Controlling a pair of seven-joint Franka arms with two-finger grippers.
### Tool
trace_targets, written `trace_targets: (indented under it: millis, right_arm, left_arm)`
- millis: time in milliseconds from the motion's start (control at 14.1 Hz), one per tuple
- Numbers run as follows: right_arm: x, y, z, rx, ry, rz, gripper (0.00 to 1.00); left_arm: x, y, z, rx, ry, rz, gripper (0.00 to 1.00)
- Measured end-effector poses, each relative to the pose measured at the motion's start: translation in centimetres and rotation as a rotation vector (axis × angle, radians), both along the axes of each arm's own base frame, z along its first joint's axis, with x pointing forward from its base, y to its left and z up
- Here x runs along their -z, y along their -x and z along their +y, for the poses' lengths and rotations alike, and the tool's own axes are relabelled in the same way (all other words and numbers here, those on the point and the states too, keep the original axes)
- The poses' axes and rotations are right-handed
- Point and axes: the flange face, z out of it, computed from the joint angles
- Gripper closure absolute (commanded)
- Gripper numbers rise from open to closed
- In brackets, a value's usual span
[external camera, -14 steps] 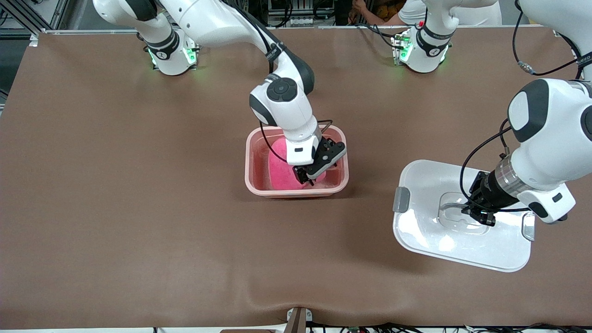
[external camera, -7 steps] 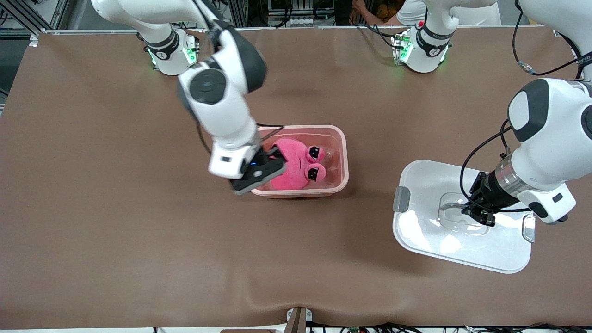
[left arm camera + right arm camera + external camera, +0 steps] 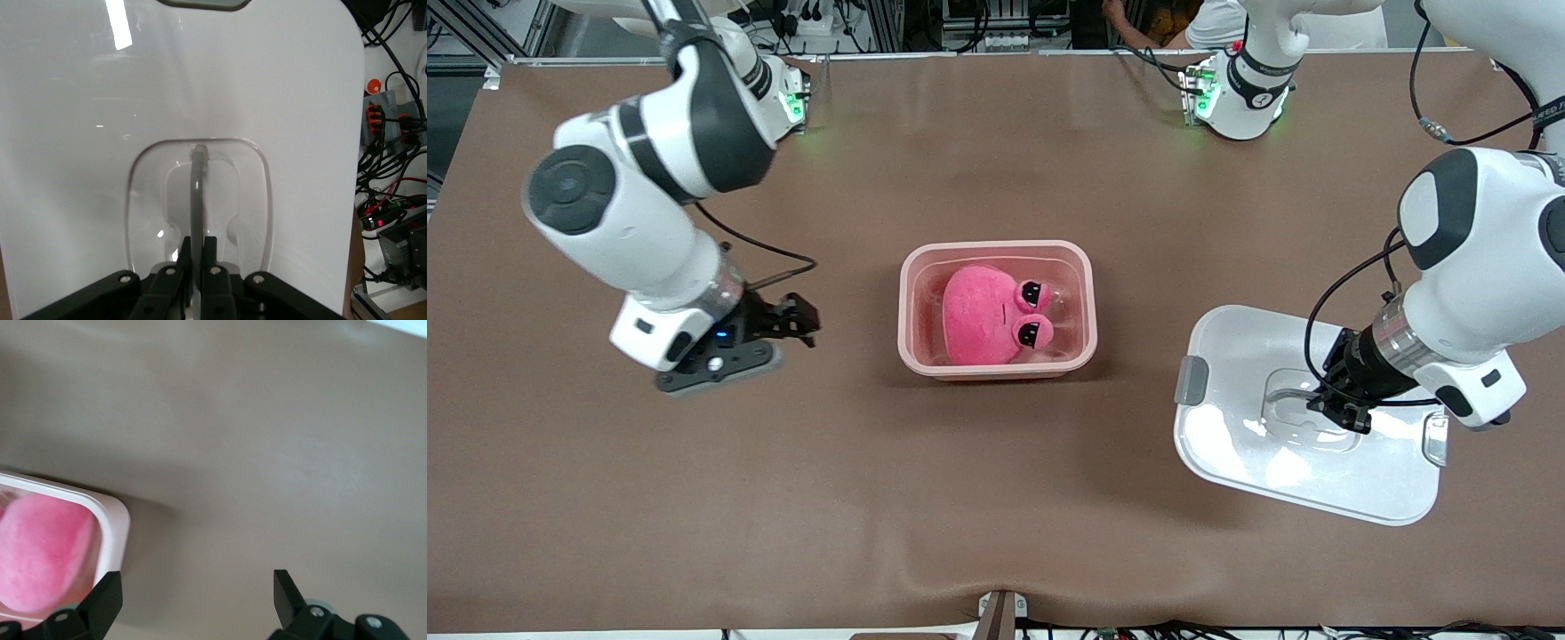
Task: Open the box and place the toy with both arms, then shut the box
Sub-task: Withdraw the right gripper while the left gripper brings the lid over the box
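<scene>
Two arms are mine, and both reach out over the brown table (image 3: 996, 498), the biggest thing before me. Next in size is the white lid (image 3: 1254, 453), held up in the air over my left arm's end of the table, nearer the front camera than the box and well apart from it, with a grey clip (image 3: 1193, 380) on the edge facing the box. My left gripper (image 3: 1338, 411) is at the middle of that lid, its fingers (image 3: 212, 267) pressed together on the clear handle (image 3: 196, 200) that rises from the recessed well. The box (image 3: 1089, 293), a translucent pink tub, sits open at the middle of the table with no lid on it. Inside it lies the toy (image 3: 983, 313), a hot-pink plush with two dark eye markings turned toward my left arm's end. My right gripper (image 3: 805, 322) hangs over bare table beside the box, toward my right arm's end, its fingers (image 3: 283, 590) spread wide and holding nothing; the box's corner (image 3: 110, 520) shows just beside one fingertip in my right wrist view.
</scene>
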Motion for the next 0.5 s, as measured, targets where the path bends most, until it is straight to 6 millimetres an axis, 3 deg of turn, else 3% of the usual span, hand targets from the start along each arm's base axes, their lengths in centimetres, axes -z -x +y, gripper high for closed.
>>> trace_targets:
  millis: [212, 496]
  right_arm:
    - [-1.0, 0.1, -5.3, 0.073, 0.012, 0.054, 0.00]
    - [-1.1, 0.3, -8.2, 0.113, 0.020, 0.097, 0.00]
  left_arm:
    - [-0.1, 0.2, -1.1, -0.039, 0.047, 0.012, 1.00]
    - [-0.1, 1.5, -6.3, -0.092, 0.065, 0.029, 1.00]
